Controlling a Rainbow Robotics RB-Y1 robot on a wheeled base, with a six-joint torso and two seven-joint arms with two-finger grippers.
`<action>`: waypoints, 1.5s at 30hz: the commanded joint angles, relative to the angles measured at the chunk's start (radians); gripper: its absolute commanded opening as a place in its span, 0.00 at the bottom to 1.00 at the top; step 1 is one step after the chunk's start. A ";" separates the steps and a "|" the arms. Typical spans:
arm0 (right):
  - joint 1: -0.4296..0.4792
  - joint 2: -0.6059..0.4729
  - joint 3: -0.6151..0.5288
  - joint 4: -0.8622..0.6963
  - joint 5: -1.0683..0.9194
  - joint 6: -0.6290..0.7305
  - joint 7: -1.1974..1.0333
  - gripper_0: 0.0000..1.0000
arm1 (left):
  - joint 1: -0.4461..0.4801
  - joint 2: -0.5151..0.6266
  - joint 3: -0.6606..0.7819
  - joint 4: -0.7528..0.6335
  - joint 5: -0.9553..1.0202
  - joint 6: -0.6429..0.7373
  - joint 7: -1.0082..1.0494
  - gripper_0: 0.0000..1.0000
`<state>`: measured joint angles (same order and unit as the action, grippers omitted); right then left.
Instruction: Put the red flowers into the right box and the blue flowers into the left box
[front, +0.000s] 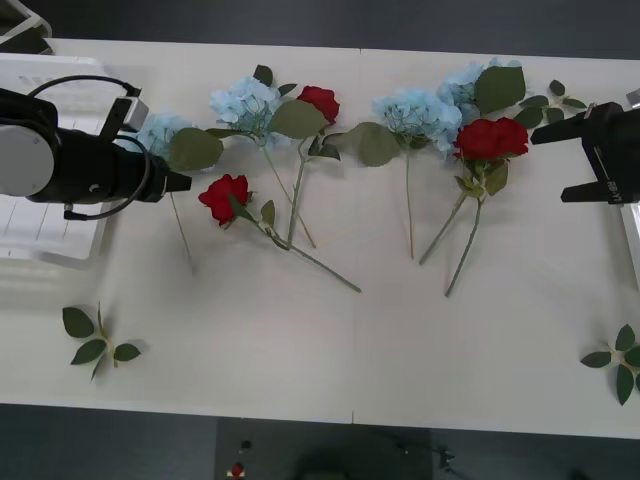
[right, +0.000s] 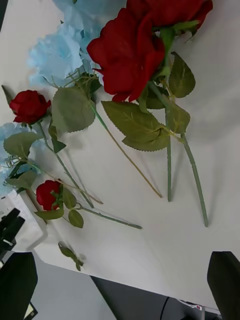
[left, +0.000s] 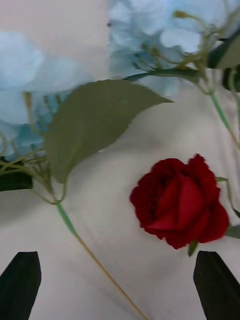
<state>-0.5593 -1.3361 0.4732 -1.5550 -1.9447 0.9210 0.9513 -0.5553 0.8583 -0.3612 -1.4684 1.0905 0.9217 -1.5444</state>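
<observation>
Several red flowers and blue flowers lie in a row across the white table. My left gripper hovers open over the stem of the leftmost blue flower, and a red flower lies just ahead of it, between its black fingers. My right gripper hangs open at the table's right end, beside a pair of red flowers that overlaps a blue flower. The left box lies under the left arm. Only a thin rim of the right box shows at the right edge.
Loose green leaf sprigs lie at the front left, at the front right and at the back right. The table's near half has free room. Stems of the middle flowers cross each other.
</observation>
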 joint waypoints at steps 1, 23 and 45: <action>-0.071 0.009 -0.007 0.035 0.052 0.045 -0.195 1.00 | -0.034 -0.001 -0.024 -0.020 -0.204 0.005 0.188 0.89; -0.096 0.135 -0.007 0.050 0.334 0.073 -0.540 1.00 | -0.110 -0.265 -0.162 0.155 -0.741 0.003 0.480 0.84; -0.217 0.258 0.240 0.138 0.857 0.015 -0.230 1.00 | -0.055 -0.277 -0.148 0.175 -0.744 -0.040 0.491 0.00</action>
<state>-0.7239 -1.0716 0.6834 -1.4325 -1.0983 0.9502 0.6680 -0.6068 0.5654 -0.5431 -1.2796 0.3434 0.8918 -1.0467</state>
